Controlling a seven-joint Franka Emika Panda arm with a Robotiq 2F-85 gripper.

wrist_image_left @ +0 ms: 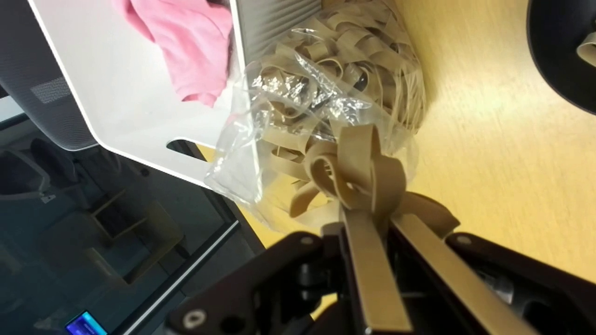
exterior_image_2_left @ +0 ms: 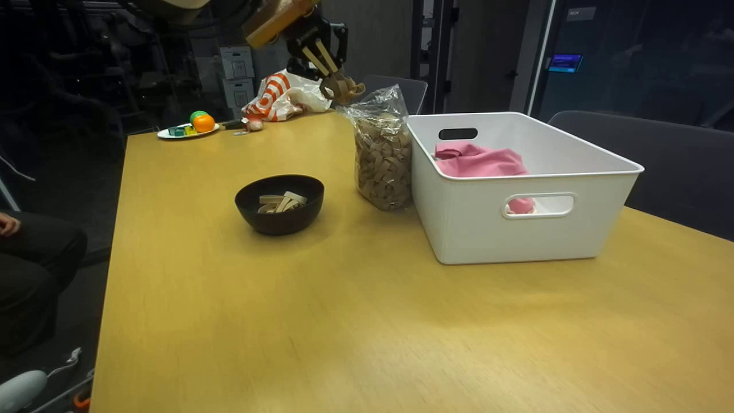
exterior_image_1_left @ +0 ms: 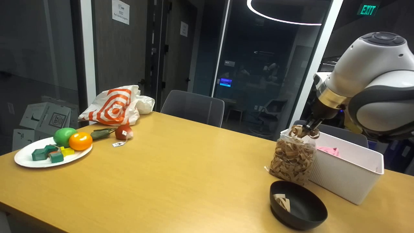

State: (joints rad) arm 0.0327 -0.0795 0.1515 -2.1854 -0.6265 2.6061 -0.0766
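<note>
The arm is white and rounded, with a dark grey cap, curved charcoal trim and a small dark hole. A gold ring circles the wrist. The black gripper has jointed linkages, round screw heads and flat tan fingers.

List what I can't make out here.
Number of tan bands in the gripper: overlapping, wrist view.
Rest of the black bowl: cut off by top and right edges, wrist view.
Anything under the pink cloth: covered, wrist view.
Print on the tag: too small, in an exterior view.
</note>
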